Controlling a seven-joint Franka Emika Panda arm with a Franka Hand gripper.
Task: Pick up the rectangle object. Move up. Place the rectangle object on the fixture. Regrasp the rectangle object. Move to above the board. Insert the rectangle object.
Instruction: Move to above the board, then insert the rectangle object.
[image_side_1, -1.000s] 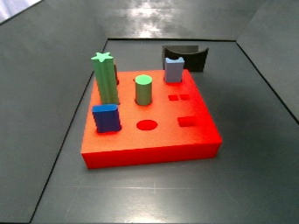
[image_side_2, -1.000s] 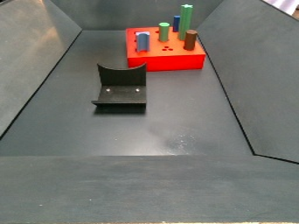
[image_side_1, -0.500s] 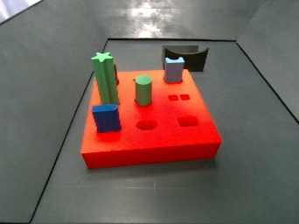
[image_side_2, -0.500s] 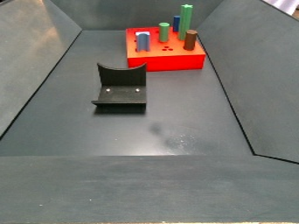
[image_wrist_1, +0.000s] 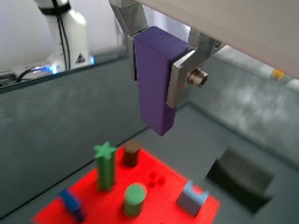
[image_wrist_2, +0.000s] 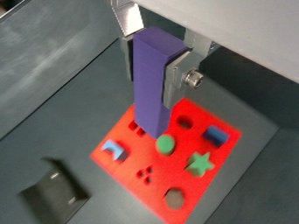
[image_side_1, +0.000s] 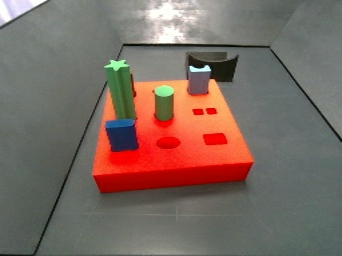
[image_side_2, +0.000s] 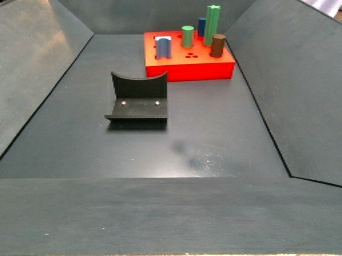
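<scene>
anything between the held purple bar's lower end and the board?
No. In both wrist views the gripper, well above the board, holds the rectangle object; only open air lies between.

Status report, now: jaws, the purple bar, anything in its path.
Gripper high above the board, jaws shut on the rectangle object. Bar hangs upright, not inserted. Green star post and green cylinder stand below.

A wrist camera looks down past the claw, whose flat silver fingers clamp the long purple rectangle object near its upper end, so the bar hangs lengthwise below them. Far beneath the claw, on the dark worktop, sits the red board. On it stand a tall green star post, a green cylinder, a blue block and a lavender peg. The black fixture lies beside the board, apart from it.
</scene>
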